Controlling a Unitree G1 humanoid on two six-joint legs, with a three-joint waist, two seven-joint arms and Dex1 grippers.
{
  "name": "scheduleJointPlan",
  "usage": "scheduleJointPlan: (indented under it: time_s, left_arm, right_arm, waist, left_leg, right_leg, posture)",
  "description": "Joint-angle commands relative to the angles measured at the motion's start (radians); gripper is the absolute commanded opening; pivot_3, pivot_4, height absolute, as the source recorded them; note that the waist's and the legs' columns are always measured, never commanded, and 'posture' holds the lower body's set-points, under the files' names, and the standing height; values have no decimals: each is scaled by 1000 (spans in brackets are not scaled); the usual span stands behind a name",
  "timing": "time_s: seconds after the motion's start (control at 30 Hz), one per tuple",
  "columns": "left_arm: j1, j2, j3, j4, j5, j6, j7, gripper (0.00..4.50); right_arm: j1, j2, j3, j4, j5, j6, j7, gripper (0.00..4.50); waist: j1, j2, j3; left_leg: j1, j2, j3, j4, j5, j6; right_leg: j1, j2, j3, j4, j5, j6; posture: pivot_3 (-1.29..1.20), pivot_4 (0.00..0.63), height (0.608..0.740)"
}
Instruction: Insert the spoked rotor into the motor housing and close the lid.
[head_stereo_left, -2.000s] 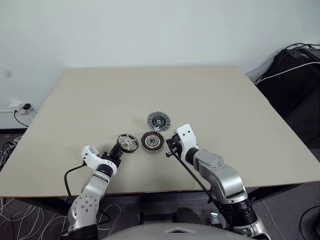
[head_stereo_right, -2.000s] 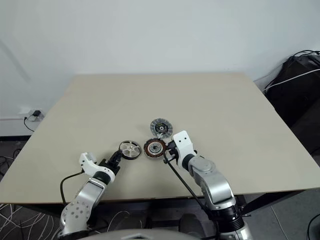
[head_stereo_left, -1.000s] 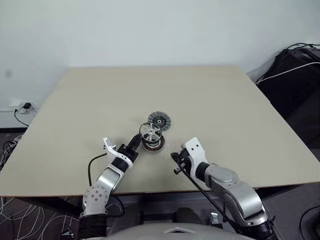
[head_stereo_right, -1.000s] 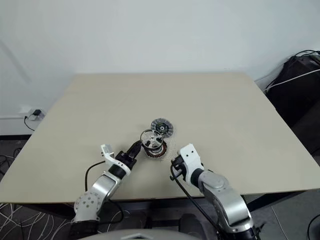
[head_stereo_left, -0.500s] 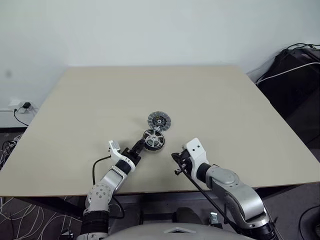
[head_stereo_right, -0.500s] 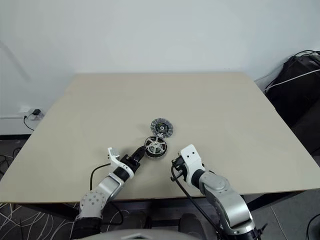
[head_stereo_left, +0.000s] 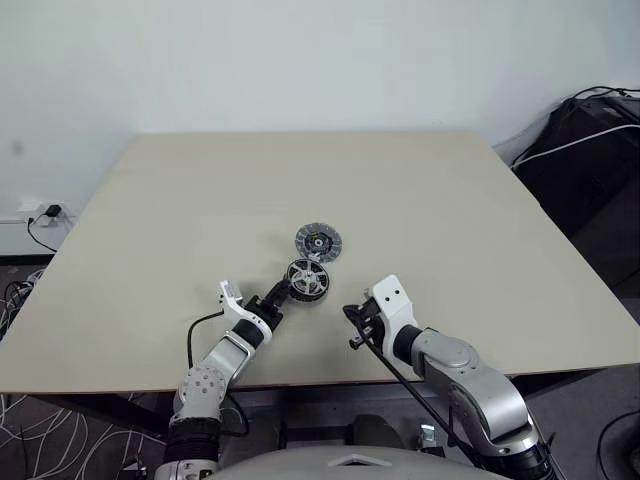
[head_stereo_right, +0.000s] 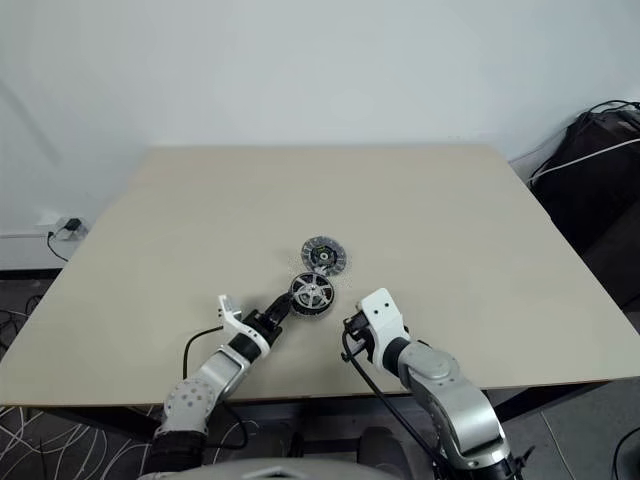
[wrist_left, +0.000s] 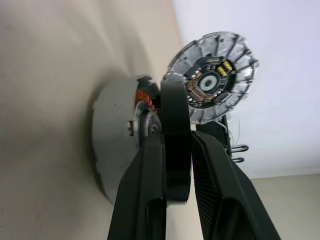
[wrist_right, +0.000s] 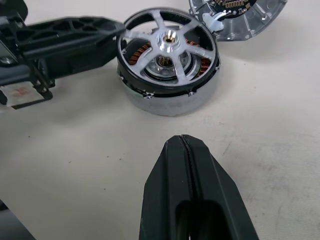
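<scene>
Spoked rotor (wrist_right: 167, 42) is held just above the motor housing (wrist_right: 170, 97) mid-table, copper windings visible between spokes. Left gripper (wrist_left: 172, 150) has its 2 fingers clamped on the rotor's black rim. Right gripper (wrist_right: 184, 150) is fully closed, empty, just short of the housing. Lid (head_stereo_left: 318, 241) lies on the table (head_stereo_left: 450, 230) just beyond the housing.

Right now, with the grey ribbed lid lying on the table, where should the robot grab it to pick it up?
Probably by its thin outer rim. The lid lies flat on the table, just behind the motor housing, where the left gripper holds the spoked rotor. The shut right gripper would have to open and come from the lid's open right side, one finger over, one under the edge.
</scene>
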Motion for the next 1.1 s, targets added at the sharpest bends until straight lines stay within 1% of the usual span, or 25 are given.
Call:
scheduleJointPlan:
  time_s: [0.03, 0.1, 0.17, 0.23, 0.47, 0.53, 0.57, 0.73, 0.87, 0.97, 1.0, 1.07, 1.1]
  left_arm:
    - [-28, -89, -14, 17, 20, -11, -6, 453]
    - [-30, -87, -13, 23, 25, -9, -9, 453]
    - [-31, -86, -10, 24, 24, -8, -11, 1163]
    - [-29, -84, -8, 15, 21, -4, -9, 1661]
    - [-1, -63, 6, -40, 18, -7, -11, 3915]
    - [8, -57, 11, -57, 17, -8, -11, 4489]
    - [11, -56, 15, -64, 16, -8, -11, 4489]
    - [27, -51, 24, -110, 18, -22, -14, 4489]
    - [35, -39, -3, -148, 69, -67, -56, 4489]
    - [56, -10, -68, -195, 196, -165, -119, 4489]
    - [65, 2, -91, -204, 247, -208, -139, 4489]
    - [91, 34, -144, -215, 381, -327, -174, 4489]
    - [109, 64, -178, -215, 482, -412, -183, 4489]
  right_arm:
    - [-12, 0, -11, -50, 11, -15, -4, 0]
    - [-11, 1, -11, -50, 11, -15, -5, 0]
    - [-12, 2, -11, -49, 11, -15, -6, 0]
    - [-14, 2, -10, -48, 12, -15, -6, 0]
    - [-21, 3, -8, -41, 13, -16, -5, 0]
    - [-23, 4, -7, -38, 13, -17, -4, 0]
    - [-25, 4, -6, -37, 13, -17, -3, 0]
    - [-31, 6, -4, -29, 13, -21, 0, 0]
    - [-41, 8, 1, -22, 11, -28, 4, 0]
    - [-51, 32, -10, -11, -2, -67, -19, 0]
    - [-50, 42, -12, -3, -13, -108, -30, 0]
    - [-52, 46, 5, 20, -71, -197, -65, 0]
    - [-57, 40, 21, 35, -97, -223, -72, 0]
  waist:
    - [0, 0, 0]
    - [0, 0, 0]
    - [0, 0, 0]
    - [0, 0, 0]
    - [-1, 1, -1]
    - [-2, 1, -1]
    - [-2, 1, -1]
    - [0, -1, 0]
    - [3, -1, 0]
    - [2, -1, 0]
    - [2, -1, 0]
    - [2, 0, 0]
    - [1, 0, 0]
  left_leg:
    - [0, 0, 0, 0, 0, 0]
    - [0, 0, 0, 0, 0, 0]
    - [0, 0, 0, 0, 0, 0]
    - [0, 0, 0, 0, 0, 0]
    - [2, 0, 0, 1, 0, 0]
    - [2, 0, 0, 1, 0, 0]
    - [2, 0, 0, 1, 0, 0]
    - [-1, 0, -1, 0, 0, 0]
    - [-1, -1, 0, 0, 0, 0]
    - [-1, -1, 0, 1, 0, 0]
    - [-1, -1, 0, 0, 0, 0]
    - [-1, 0, 1, 0, 0, 0]
    - [-1, -1, 1, 0, 0, 0]
  right_leg:
    - [0, 0, 0, 0, 0, 0]
    - [0, 0, 0, 0, 0, 0]
    - [0, 0, 0, 0, 0, 0]
    - [0, 0, 0, 0, 0, 0]
    - [2, -1, 0, 1, 0, 0]
    - [3, -2, 0, 1, 0, 0]
    - [2, -4, 0, 0, 0, 0]
    - [-1, -4, -1, 0, 0, 0]
    - [-1, -1, -1, 0, 0, 0]
    - [-1, -1, 0, 0, 0, 0]
    - [-1, -1, 0, 0, 0, 0]
    - [-1, -1, 0, -1, 0, 0]
    - [-1, -1, 0, -1, 0, 0]
  posture:
    - [0, 0, 740]
    - [0, 0, 740]
    - [0, 0, 740]
    - [0, 0, 740]
    - [0, 0, 740]
    - [0, 0, 740]
    - [0, 0, 740]
    - [0, 0, 740]
    - [0, 0, 740]
    - [0, 0, 740]
    - [0, 0, 740]
    - [0, 0, 740]
    - [0, 0, 740]
